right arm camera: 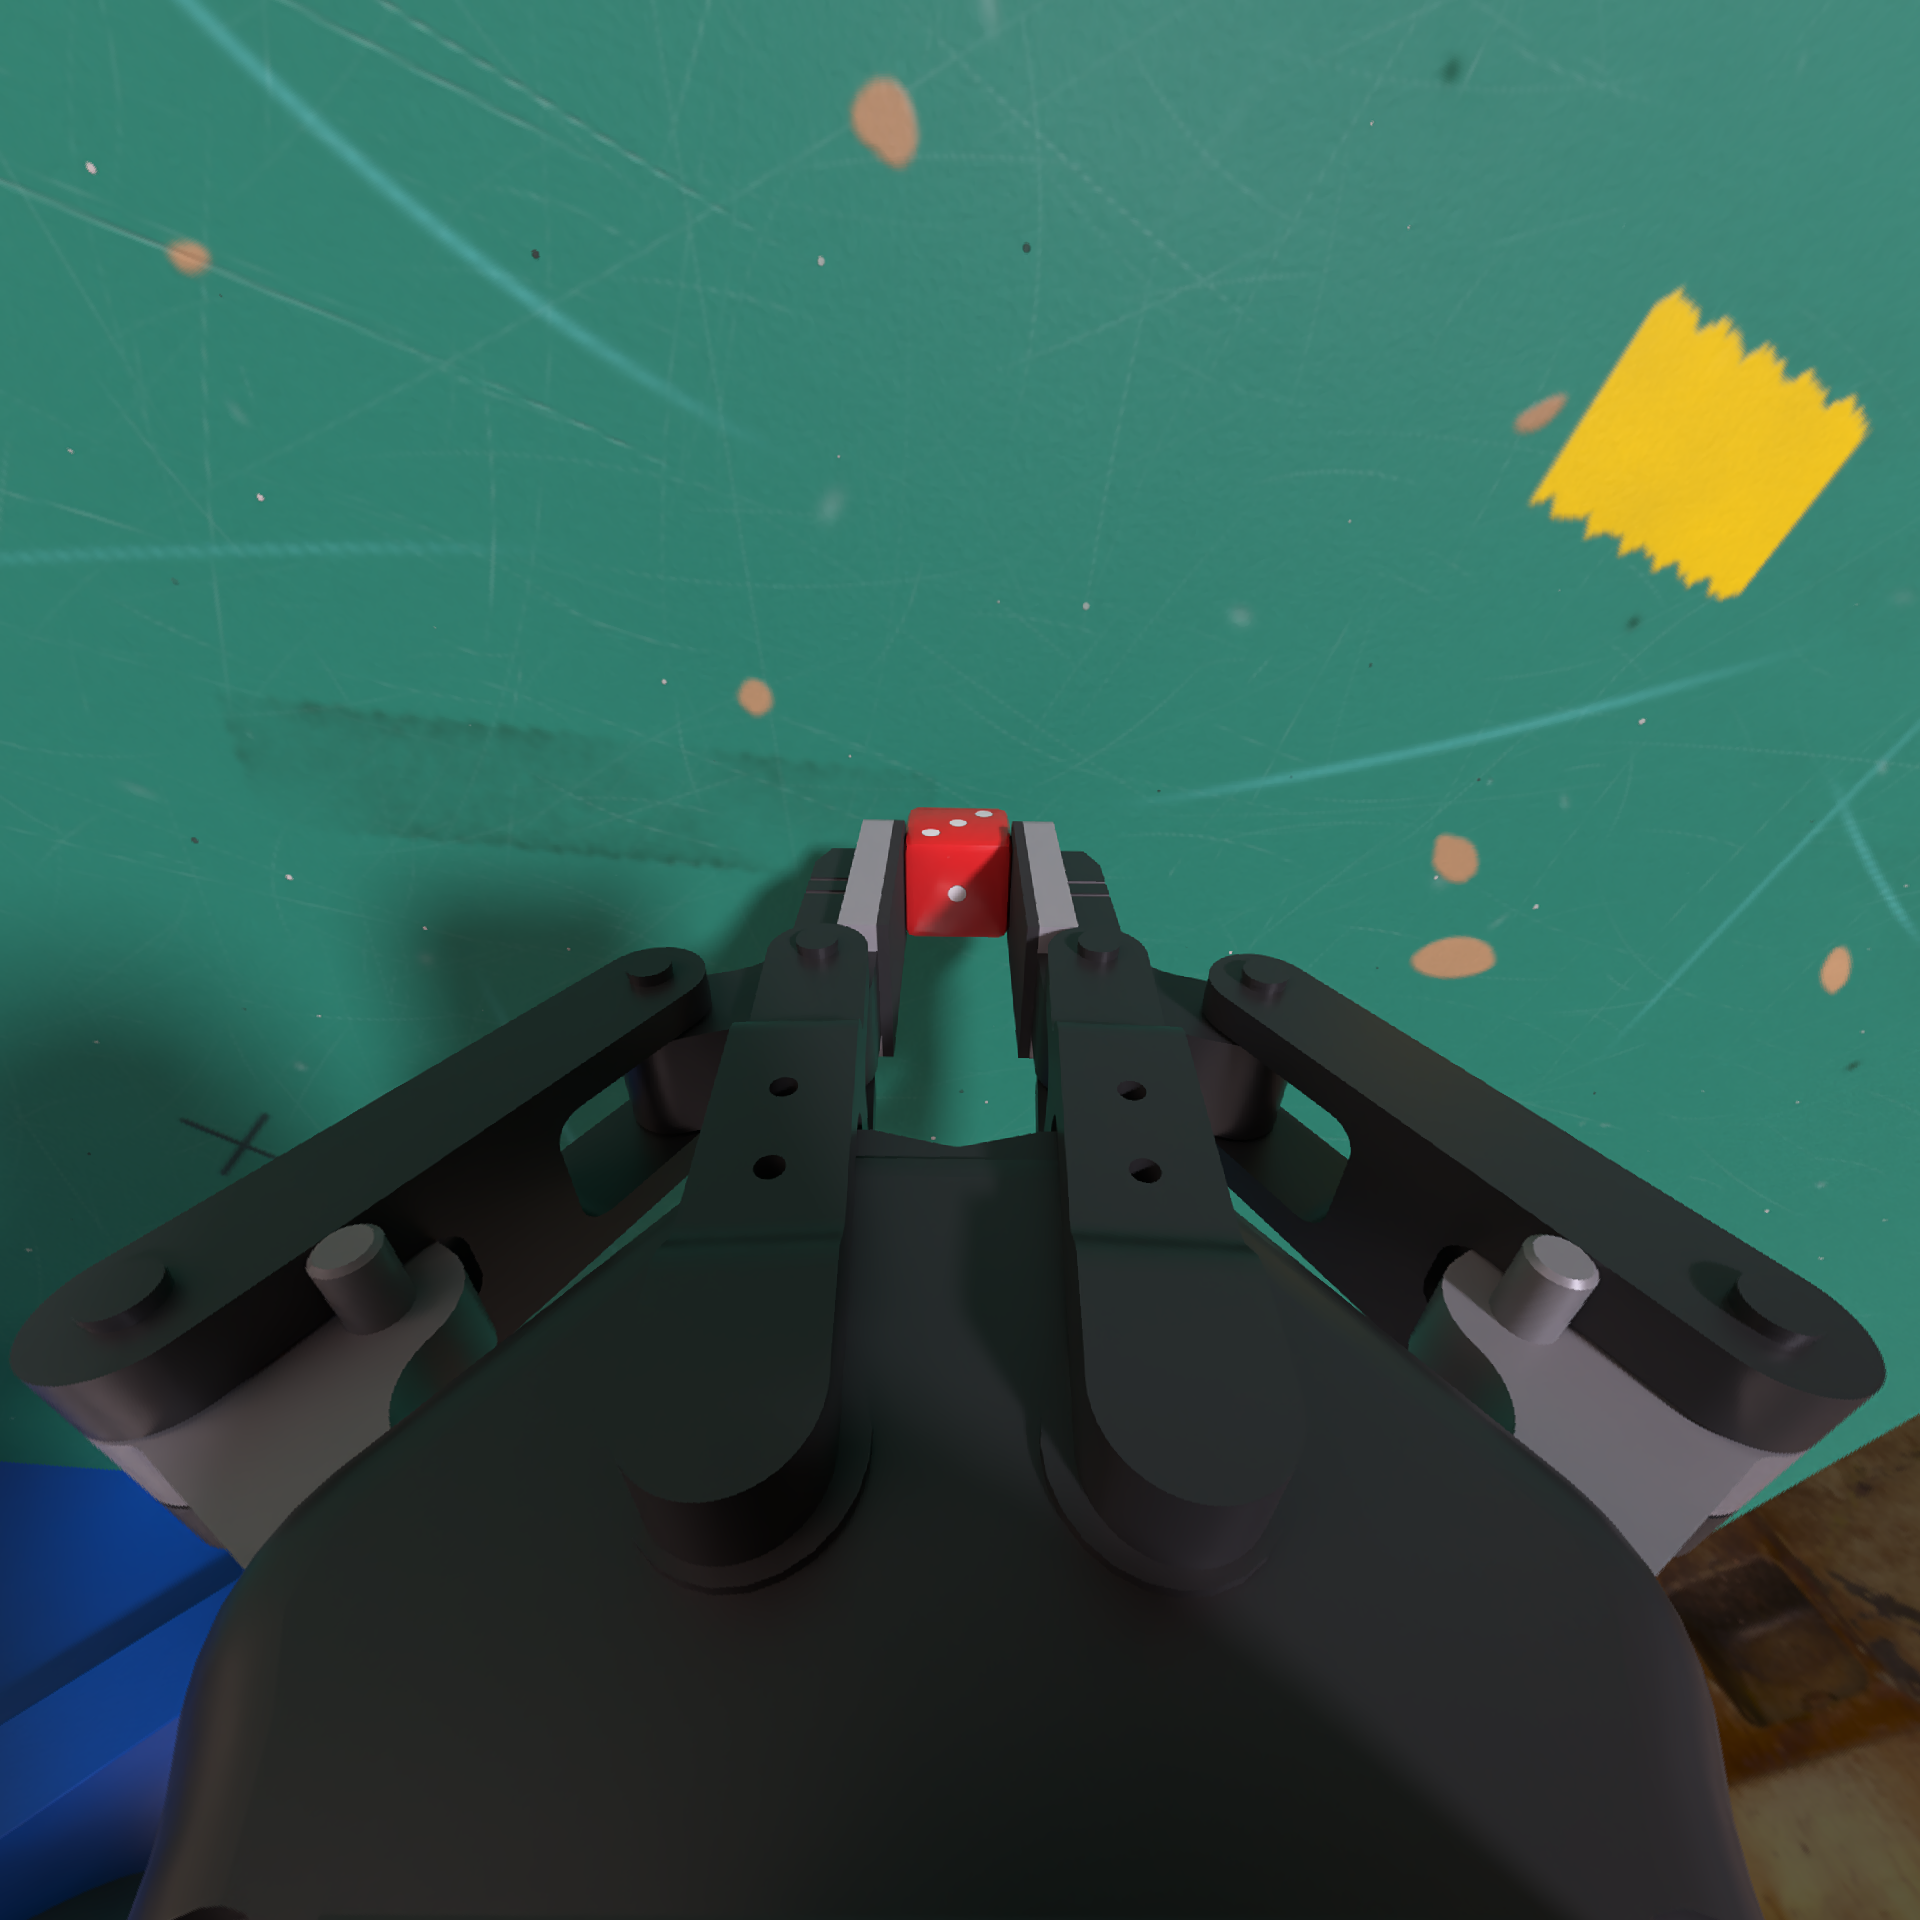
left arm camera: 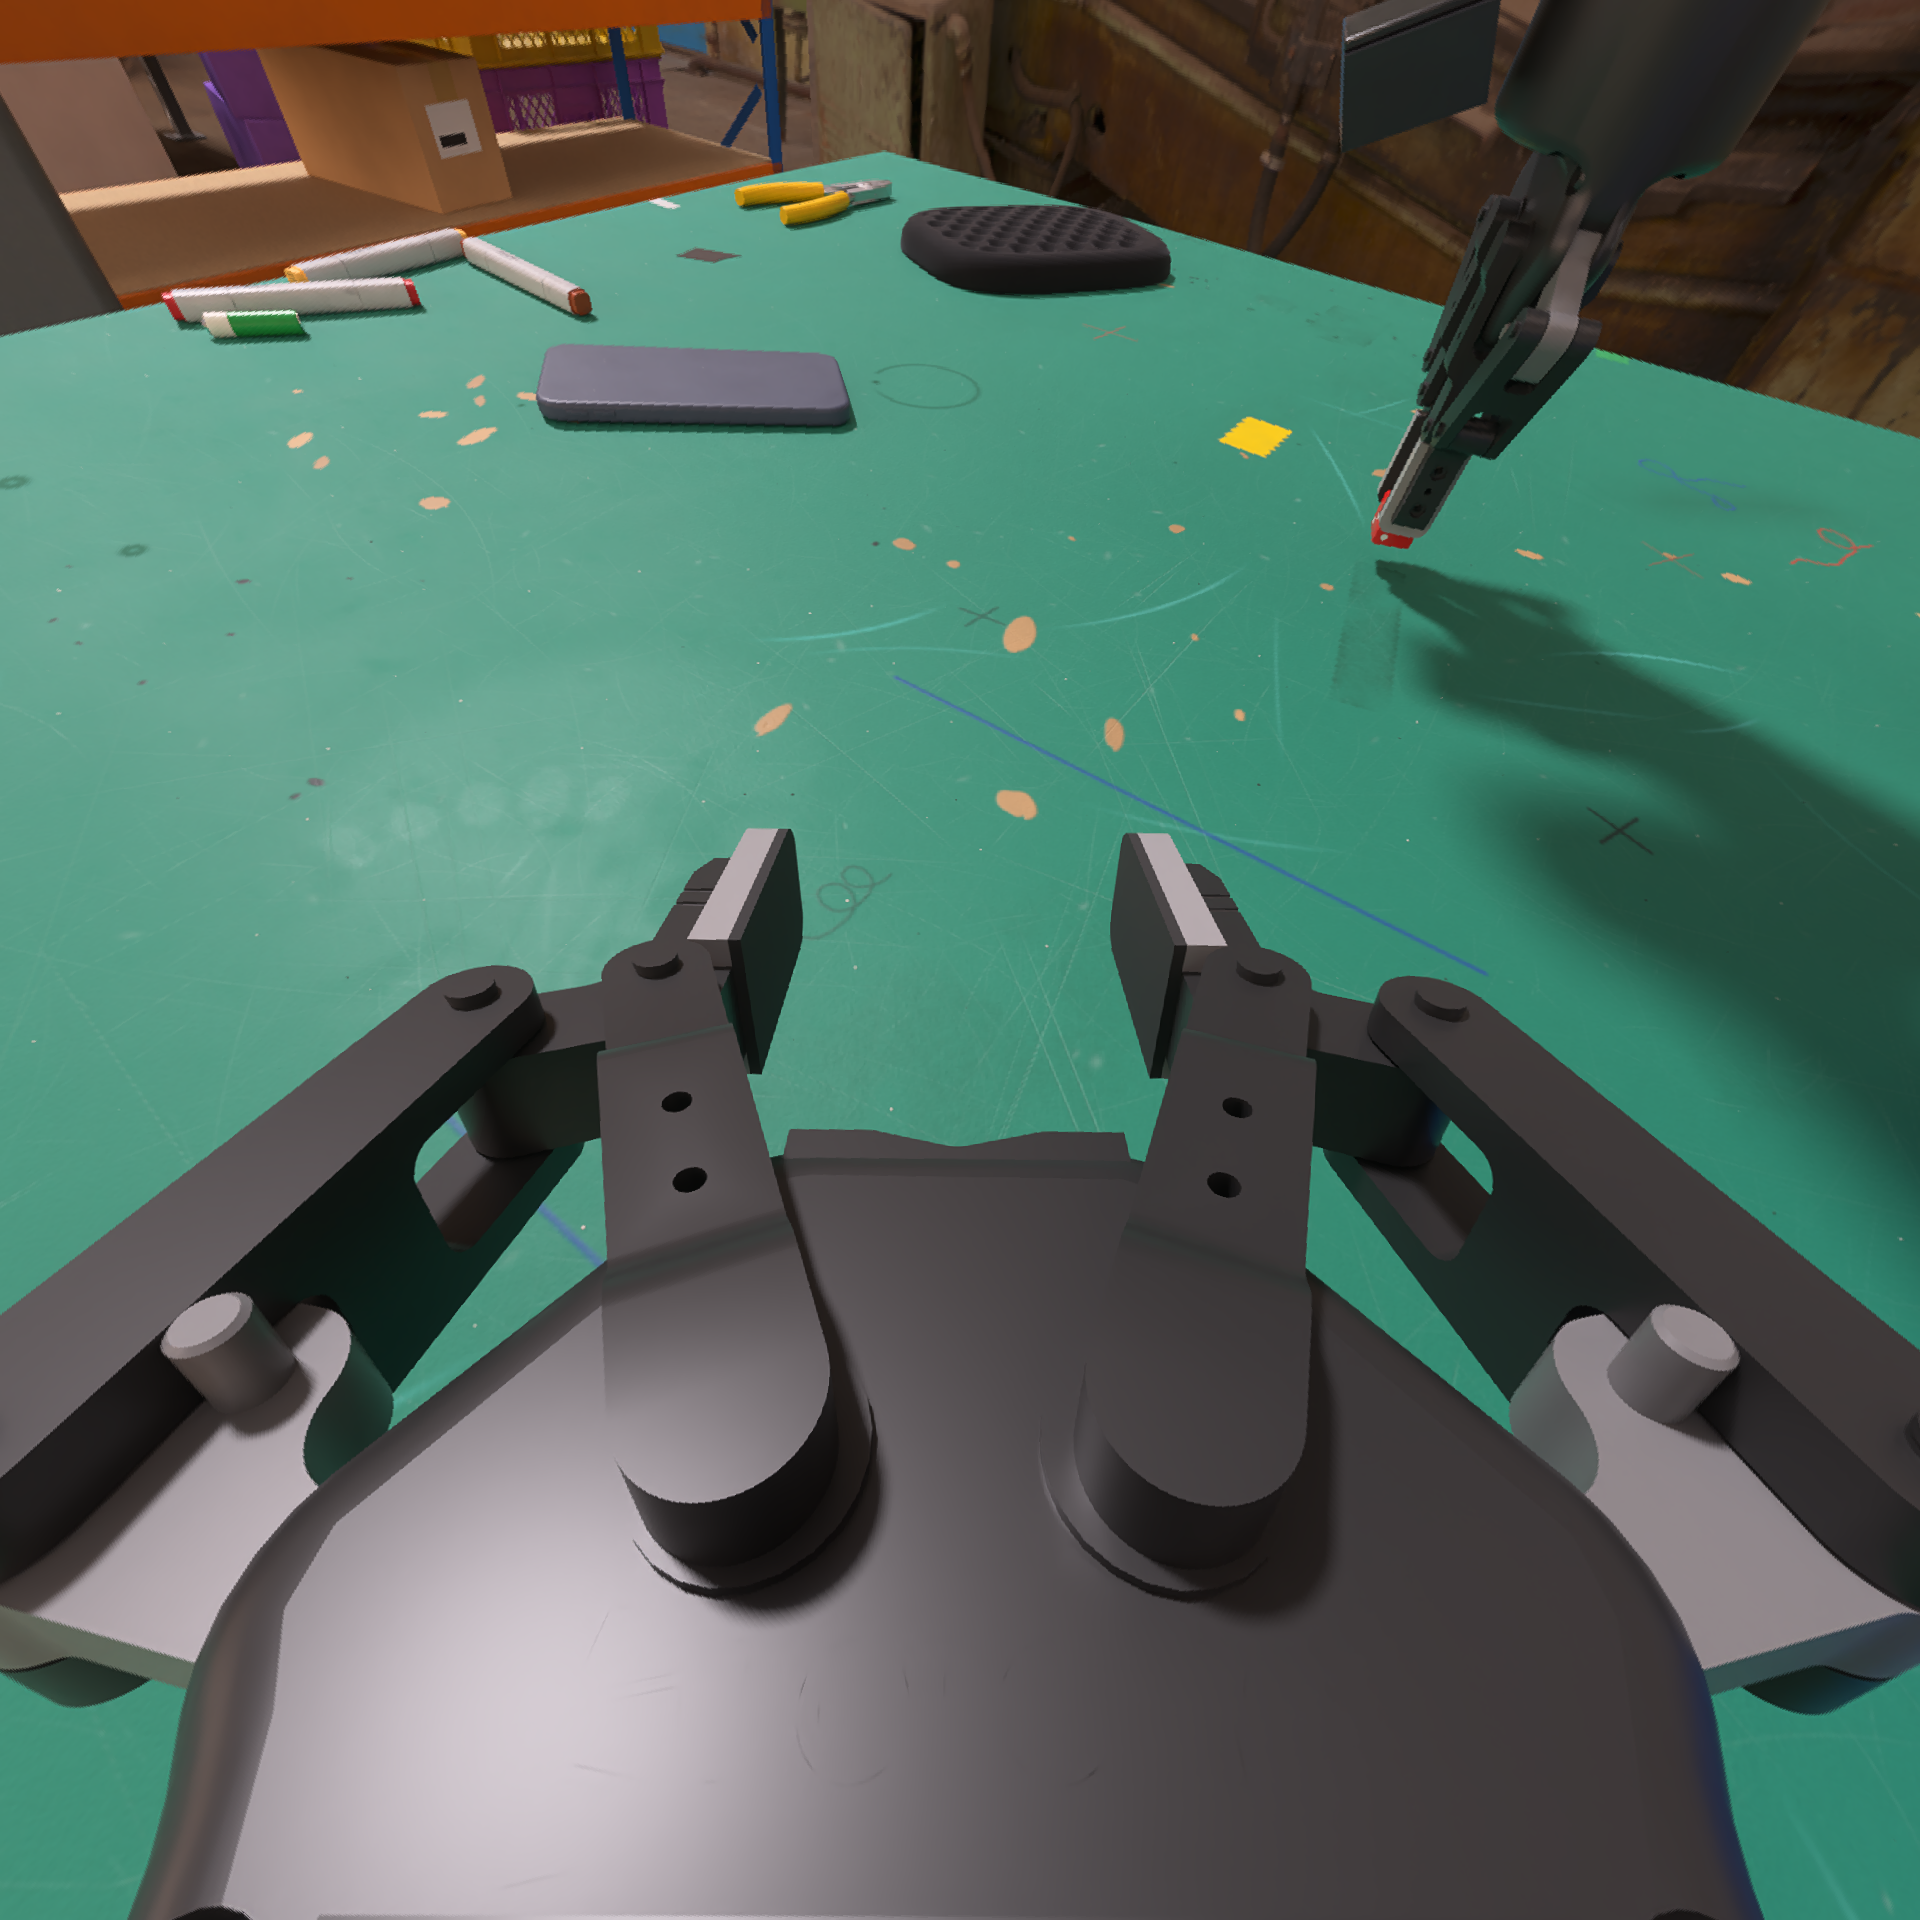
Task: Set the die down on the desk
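Observation:
A small red die [right arm camera: 956,871] with white pips sits between the fingertips of my right gripper [right arm camera: 956,868], which is shut on it. In the left wrist view the right gripper [left arm camera: 1397,525] hangs at the right, pointing down, with the die [left arm camera: 1387,533] at its tips a little above the green desk [left arm camera: 623,644]; its shadow lies just below. My left gripper [left arm camera: 956,904] is open and empty, low over the near part of the desk.
On the far side of the desk lie a grey slab [left arm camera: 694,387], a black dimpled pad [left arm camera: 1034,247], yellow-handled pliers [left arm camera: 816,197] and several markers [left arm camera: 364,281]. A yellow tape patch [left arm camera: 1255,435] lies near the right gripper, and also shows in the right wrist view [right arm camera: 1704,447]. Shelving with a cardboard box [left arm camera: 384,125] stands behind.

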